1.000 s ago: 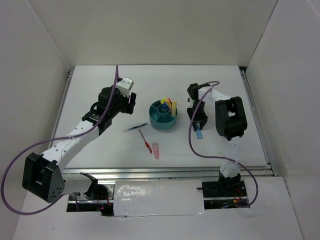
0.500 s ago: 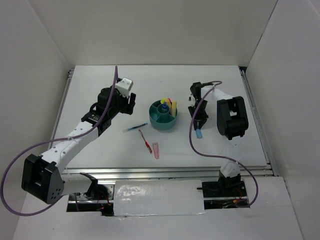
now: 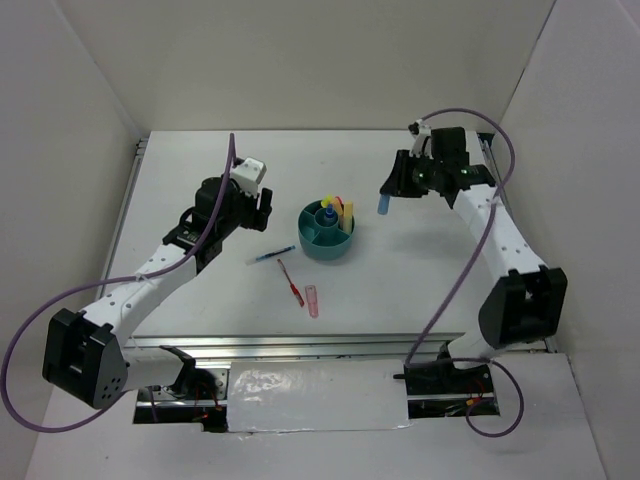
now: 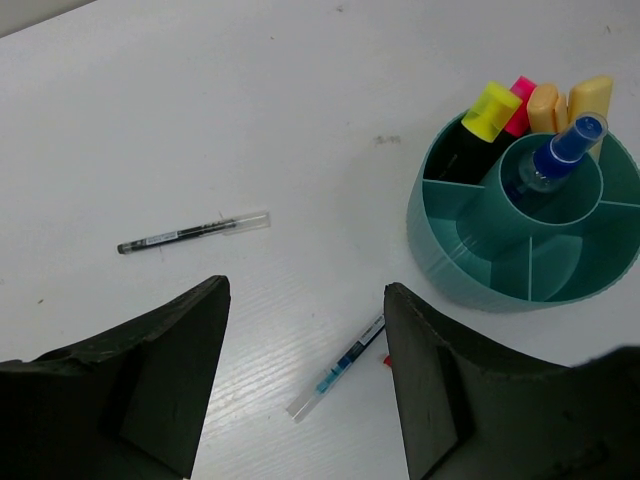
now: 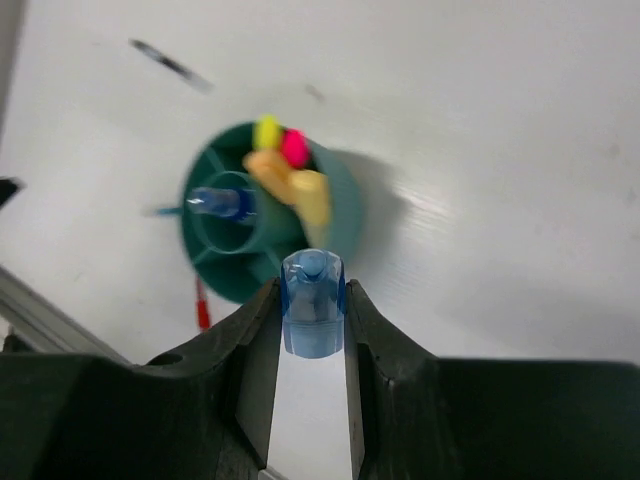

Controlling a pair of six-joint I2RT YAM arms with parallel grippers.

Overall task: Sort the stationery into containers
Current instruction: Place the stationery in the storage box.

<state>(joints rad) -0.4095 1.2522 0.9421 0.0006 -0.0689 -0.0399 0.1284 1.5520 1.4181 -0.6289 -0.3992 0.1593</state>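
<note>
Surface (image 3: 440, 280): white, with white panels (image 3: 300, 60) standing on three sides; both arms reach over it from the near edge.
Organiser bowl (image 3: 318, 243): round and teal, upright near the middle of the surface, with divided compartments around a central cup (image 4: 500, 205).
Bottle (image 4: 553, 160): small, clear and blue-capped; it stands in the central cup with its cap up.
Yellow marker (image 4: 490, 108): on end in a far compartment of the bowl.
Pink marker (image 4: 521, 93): on end just beside the yellow one.
Orange markers (image 4: 545, 105): two pale ones, on end next to the pink one at the far rim.
Right gripper (image 5: 312, 290): closed on the light-blue marker (image 3: 383, 204), one finger on each side of its barrel. It holds the marker off the surface, to the right of the bowl and apart from it.
Left gripper (image 4: 305, 295): jaws apart with nothing between them, above the surface to the left of the bowl.
Blue pen (image 3: 270, 255): flat on the surface at a slant, between the left gripper and the bowl.
Red pen (image 3: 290, 281): flat, on the near side of the blue pen, its far end close to it.
Loose pink marker (image 3: 312, 300): flat, just beside the red pen's near end.
Dark pen (image 4: 193, 233): flat, well left of the bowl and apart from the other pens; the left arm hides it in the top view.
</note>
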